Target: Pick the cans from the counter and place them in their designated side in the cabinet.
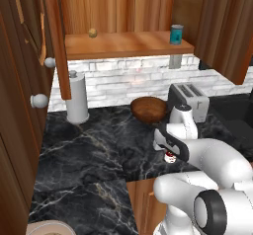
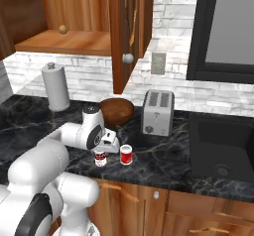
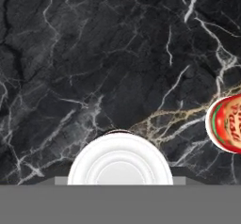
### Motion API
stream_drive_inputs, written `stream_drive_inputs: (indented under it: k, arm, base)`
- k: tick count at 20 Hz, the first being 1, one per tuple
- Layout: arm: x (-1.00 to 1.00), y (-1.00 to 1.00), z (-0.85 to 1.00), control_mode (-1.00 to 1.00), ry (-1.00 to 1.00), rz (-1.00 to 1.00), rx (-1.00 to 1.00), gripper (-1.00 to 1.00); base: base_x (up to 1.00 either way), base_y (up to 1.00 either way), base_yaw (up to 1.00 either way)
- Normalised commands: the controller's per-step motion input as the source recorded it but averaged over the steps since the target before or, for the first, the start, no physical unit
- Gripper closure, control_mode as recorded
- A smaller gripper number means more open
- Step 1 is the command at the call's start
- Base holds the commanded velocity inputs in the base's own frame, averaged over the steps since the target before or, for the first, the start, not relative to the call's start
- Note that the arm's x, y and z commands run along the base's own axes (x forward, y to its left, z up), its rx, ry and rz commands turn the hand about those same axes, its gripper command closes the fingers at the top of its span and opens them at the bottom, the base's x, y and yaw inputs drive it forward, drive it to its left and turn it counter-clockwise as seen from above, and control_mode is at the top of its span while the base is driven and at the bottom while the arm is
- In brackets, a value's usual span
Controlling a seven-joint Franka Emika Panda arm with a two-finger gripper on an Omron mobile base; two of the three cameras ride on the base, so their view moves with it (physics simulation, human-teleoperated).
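Two cans on the counter (image 2: pixel 198 168) near its front edge: dark-label can (image 2: pixel 100 158) directly under the gripper (image 2: pixel 101 153), brighter red can (image 2: pixel 126 154) just right of it. Arm's bent low, hand pointing straight down. Can't tell whether the fingers are spread or pinching.

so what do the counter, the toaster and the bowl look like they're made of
Counter: polished black marble by its look, with thin white veins and a faint sheen.
Toaster: brushed metal, probably steel, going by its even silver-grey sides.
Bowl: seems to be wood, a dull reddish brown; its grain is too faint to confirm.
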Motion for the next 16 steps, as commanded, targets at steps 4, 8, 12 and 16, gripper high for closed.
stream_drive_inputs:
  k: [4,8,12,16]
  arm:
    - [-0.01,0.0,0.1,-1.0,-0.03,0.0,0.0,1.0]
    - [-0.09,0.0,0.56,-1.0,-0.12,0.0,0.0,1.0]
    - [-0.05,0.0,0.69,-1.0,-0.12,0.0,0.0,1.0]
    - [-0.01,0.0,0.64,-1.0,-0.12,0.0,0.0,1.0]
  base:
    - [0.0,0.0,0.0]
    - [0.0,0.0,0.0]
    - [0.0,0.0,0.0]
    - [0.0,0.0,0.0]
